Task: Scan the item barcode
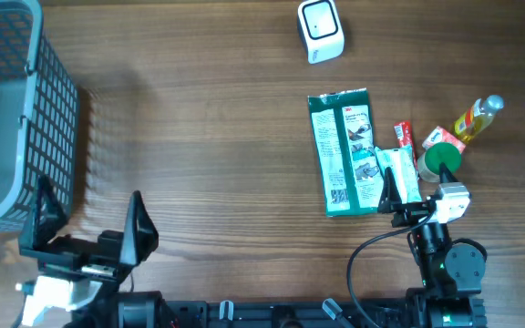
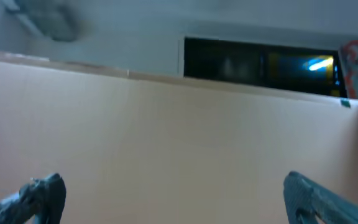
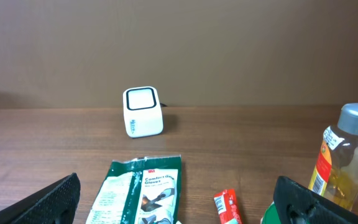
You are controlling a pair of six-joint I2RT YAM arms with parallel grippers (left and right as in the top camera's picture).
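Starting at the right gripper (image 3: 176, 186): found it spread wide and empty, raised above the near edge of the table (image 1: 199, 137), just beside the near end of the glove pack (image 1: 346, 150). Saw the left gripper (image 1: 94, 217) equally wide, empty too, well apart beside the basket (image 1: 57, 118). Took the glove pack as the likely item, though could not rule out the red packet (image 1: 402, 137), green cap (image 1: 442, 161) or bottle (image 1: 478, 117) bunched just right of it. Noted the pack lying flat, printed face up, long axis running away towards the scanner (image 1: 320, 32), well apart from it. Could not make out a barcode for certain. Judged the pack light, floppy and slick: film over soft gloves, likely to sag or slide from a shallow pinch. Reckoned the near short edge the best hold, pinched deep across the sealed end, leaving both faces clear for the scanner. Expected trouble from the flat lie on the table: little for a lower finger to get under.
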